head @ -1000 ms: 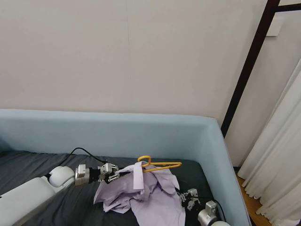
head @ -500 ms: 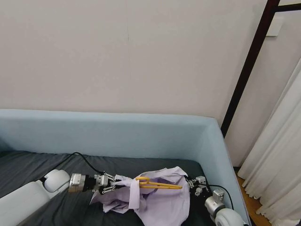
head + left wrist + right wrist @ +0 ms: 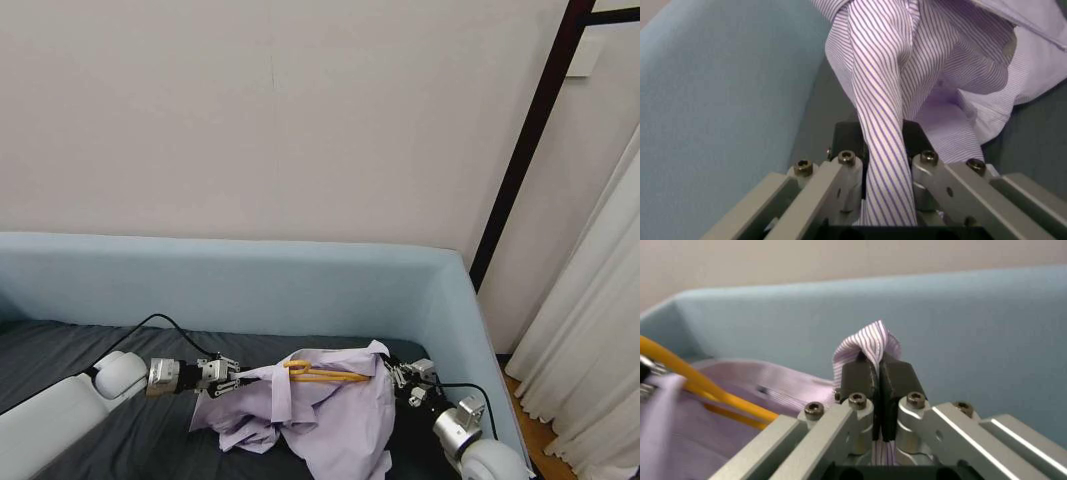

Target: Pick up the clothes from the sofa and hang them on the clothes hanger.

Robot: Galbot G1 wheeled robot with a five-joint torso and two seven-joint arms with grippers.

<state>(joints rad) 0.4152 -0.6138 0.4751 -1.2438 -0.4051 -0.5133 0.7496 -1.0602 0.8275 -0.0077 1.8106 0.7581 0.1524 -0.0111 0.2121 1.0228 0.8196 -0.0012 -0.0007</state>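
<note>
Your left gripper [image 3: 228, 378] is clamped down on a striped strip of the lilac shirt [image 3: 330, 425], which runs taut from its jaws. Your right gripper [image 3: 397, 374] is pinched tight on a fold at the shirt's opposite edge. The shirt hangs spread between the two, its lower part bunched on the dark seat cushion [image 3: 60, 350]. The yellow hanger [image 3: 325, 374] lies across its top, with the light blue sofa back [image 3: 300, 275] just behind.
</note>
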